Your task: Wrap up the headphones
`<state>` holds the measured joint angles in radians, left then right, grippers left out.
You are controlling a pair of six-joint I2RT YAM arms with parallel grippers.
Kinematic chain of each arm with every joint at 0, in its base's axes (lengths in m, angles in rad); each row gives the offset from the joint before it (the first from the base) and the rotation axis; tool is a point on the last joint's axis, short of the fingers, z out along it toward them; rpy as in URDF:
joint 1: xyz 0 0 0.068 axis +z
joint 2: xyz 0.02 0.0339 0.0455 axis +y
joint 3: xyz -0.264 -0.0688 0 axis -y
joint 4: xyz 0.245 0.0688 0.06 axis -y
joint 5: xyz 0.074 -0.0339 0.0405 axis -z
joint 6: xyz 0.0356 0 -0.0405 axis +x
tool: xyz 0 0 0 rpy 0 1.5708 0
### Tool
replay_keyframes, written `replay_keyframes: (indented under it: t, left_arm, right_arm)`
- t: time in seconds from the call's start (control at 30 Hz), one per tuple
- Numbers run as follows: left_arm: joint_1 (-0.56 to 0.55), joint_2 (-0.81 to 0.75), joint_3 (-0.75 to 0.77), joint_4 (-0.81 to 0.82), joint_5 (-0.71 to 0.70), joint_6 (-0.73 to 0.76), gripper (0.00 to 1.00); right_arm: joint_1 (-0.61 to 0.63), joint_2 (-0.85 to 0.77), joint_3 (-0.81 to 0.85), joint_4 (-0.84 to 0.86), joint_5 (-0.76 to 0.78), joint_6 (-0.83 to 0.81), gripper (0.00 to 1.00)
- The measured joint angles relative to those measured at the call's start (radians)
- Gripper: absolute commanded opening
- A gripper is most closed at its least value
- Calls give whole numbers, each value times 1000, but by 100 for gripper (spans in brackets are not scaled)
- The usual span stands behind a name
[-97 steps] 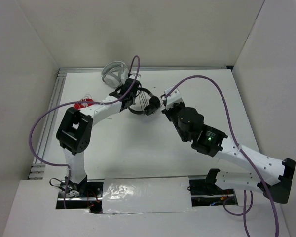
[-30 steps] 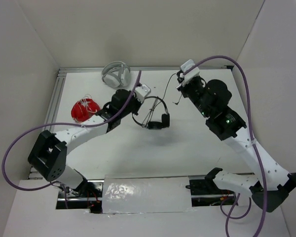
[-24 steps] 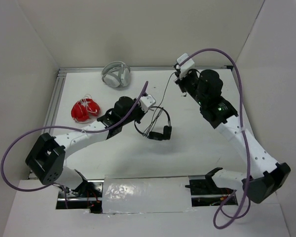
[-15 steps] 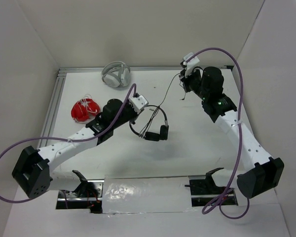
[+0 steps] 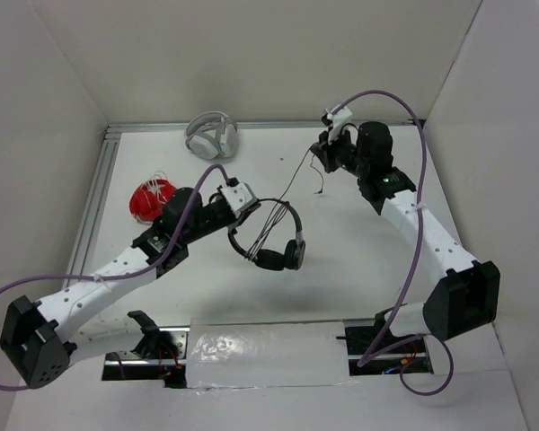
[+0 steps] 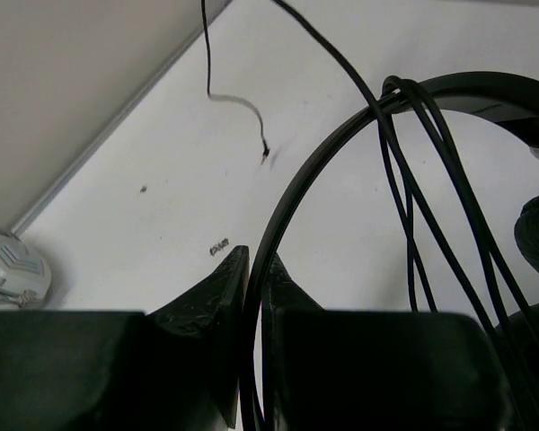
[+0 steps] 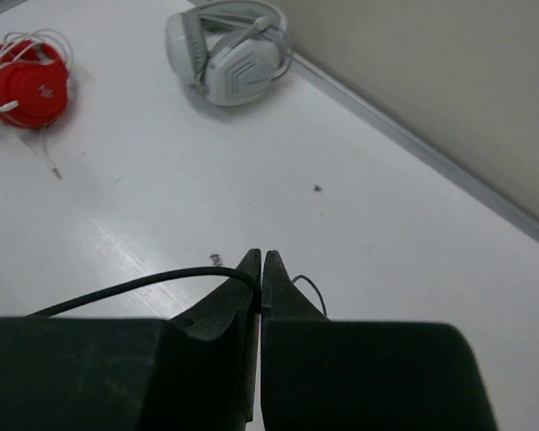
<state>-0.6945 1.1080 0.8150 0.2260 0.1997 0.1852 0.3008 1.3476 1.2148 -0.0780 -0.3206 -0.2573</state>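
Top external view: a white bench [image 5: 359, 269], walled on three sides, carries two white-and-black arms. The left arm [image 5: 117, 265] reaches toward mid-bench. The left end effector [image 6: 254, 268] is clamped on the thin headband of the headphones [image 5: 271, 259], which hang over the bench centre with both round ear pads toward the near edge. The right arm [image 5: 422, 233] stretches toward the far edge. The right end effector [image 7: 261, 262] is pinched together on the cable [image 5: 294, 177], which runs almost straight from there to several strands looped over the headband. White-grey headphones [image 5: 212, 135] lie at the far edge. Red headphones [image 5: 153, 199] lie near the left edge. A short loose cable end dangles beside the right end effector.
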Motion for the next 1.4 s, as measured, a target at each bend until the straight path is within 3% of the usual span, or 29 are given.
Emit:
replay_keyframes:
  t: [0.33, 0.5, 0.67, 0.9, 1.2, 1.4]
  left_arm:
    - [9, -135, 156, -142, 10, 0, 0]
    - [8, -139, 192, -202, -25, 4, 0]
    - [8, -139, 189, -245, -64, 21, 0]
    - [8, -137, 171, -249, -86, 16, 0]
    - [8, -136, 166, -248, -85, -8, 0]
    - [10, -137, 169, -227, 0, -40, 0]
  right_arm:
    - [19, 23, -182, 192, -179, 131, 0]
    - [22, -31, -236, 278, -109, 172, 0]
    - [1, -121, -224, 267, 58, 182, 0]
    - [-27, -170, -138, 251, 133, 166, 0]
    - [-48, -130, -109, 193, 128, 151, 0]
    - [-56, -103, -145, 211, -13, 164, 1]
